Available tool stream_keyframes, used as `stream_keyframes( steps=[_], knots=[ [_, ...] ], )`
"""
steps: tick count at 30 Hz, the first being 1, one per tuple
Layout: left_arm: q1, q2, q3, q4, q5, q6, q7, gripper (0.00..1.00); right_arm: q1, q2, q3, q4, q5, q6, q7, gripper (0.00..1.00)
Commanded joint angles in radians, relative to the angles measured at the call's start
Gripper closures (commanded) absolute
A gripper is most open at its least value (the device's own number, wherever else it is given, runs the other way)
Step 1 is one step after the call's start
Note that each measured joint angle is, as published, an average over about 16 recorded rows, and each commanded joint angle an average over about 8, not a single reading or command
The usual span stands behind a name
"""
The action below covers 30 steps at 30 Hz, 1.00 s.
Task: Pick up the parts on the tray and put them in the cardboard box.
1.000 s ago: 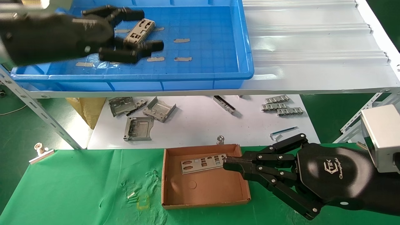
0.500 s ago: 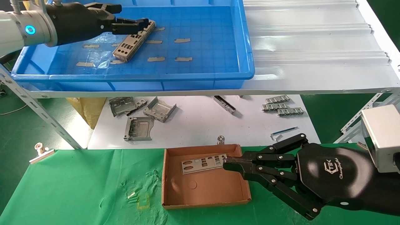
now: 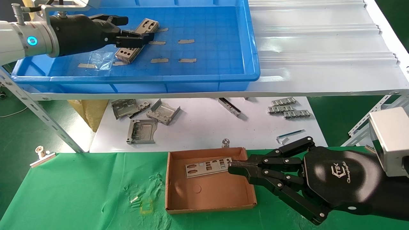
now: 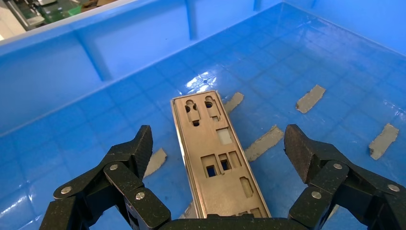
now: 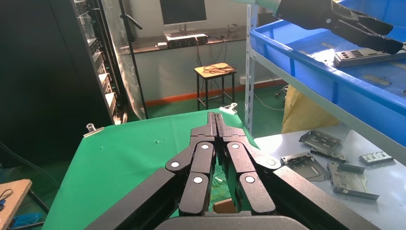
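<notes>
Head view first: the left gripper (image 3: 132, 32) reaches into the tray (image 3: 204, 76) near its far-left corner, its fingers spread wide over a part (image 3: 137, 41) that lies flat on the grid floor among strips of beige tape (image 3: 186, 41). From the left wrist view the same part (image 4: 218, 155) runs lengthwise between the two open fingertips (image 4: 136, 148), which stand well apart on either side of it without touching it; its punched holes face up.

A second part (image 3: 208, 166) already rests in the cardboard box (image 3: 209, 204), slanted along the far wall. The box sits on the green cloth (image 3: 80, 191) at the far edge of the table. The right gripper (image 3: 235, 167) lies beside the box's far-right corner, its fingers pressed together with nothing between them, the tip just over the box wall and near the end of that part; the right wrist view shows the two fingers (image 5: 216, 127) closed flat against each other.

On the white sheet (image 3: 198, 127) under the shelf lie bent grey brackets (image 3: 140, 131) and ridged strips (image 3: 287, 108).
</notes>
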Motion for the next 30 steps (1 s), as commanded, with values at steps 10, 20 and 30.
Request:
stream_keyframes(
  steps=[10,20,30],
  knots=[
    [-0.004,0.006,-0.004,0.027,-0.006,-0.003,0.02,1.0,0.0,0.0,0.0,0.0,0.0,0.0,0.0,1.0],
    [0.002,0.015,-0.012,0.048,-0.016,-0.026,0.015,1.0,0.0,0.0,0.0,0.0,0.0,0.0,0.0,1.0],
    [0.0,0.021,-0.005,0.053,-0.006,-0.041,0.014,1.0,0.0,0.0,0.0,0.0,0.0,0.0,0.0,1.0]
  ],
)
